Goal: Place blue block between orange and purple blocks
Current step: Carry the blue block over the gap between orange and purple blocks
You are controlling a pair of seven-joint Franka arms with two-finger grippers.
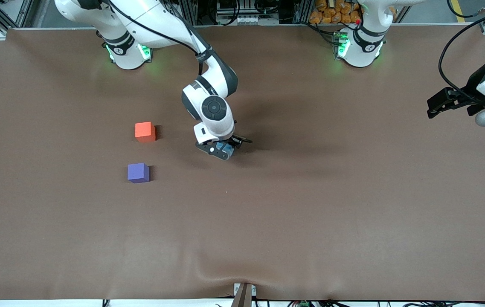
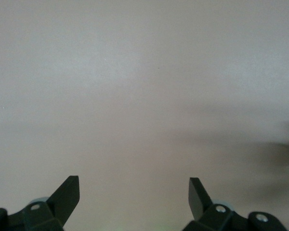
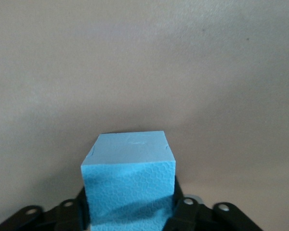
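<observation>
The blue block (image 3: 128, 185) sits between the fingers of my right gripper (image 3: 130, 206), which press on its two sides. In the front view that gripper (image 1: 224, 150) is low over the middle of the table, and only a bit of the blue block (image 1: 227, 147) shows under it. The orange block (image 1: 145, 131) and the purple block (image 1: 138, 172) rest on the cloth toward the right arm's end, the purple one nearer the front camera, with a gap between them. My left gripper (image 1: 435, 106) waits open and holds nothing.
A brown cloth (image 1: 310, 213) covers the whole table. The left wrist view shows only bare cloth between the open fingers of my left gripper (image 2: 134, 192). A small bracket (image 1: 243, 294) sticks up at the table's front edge.
</observation>
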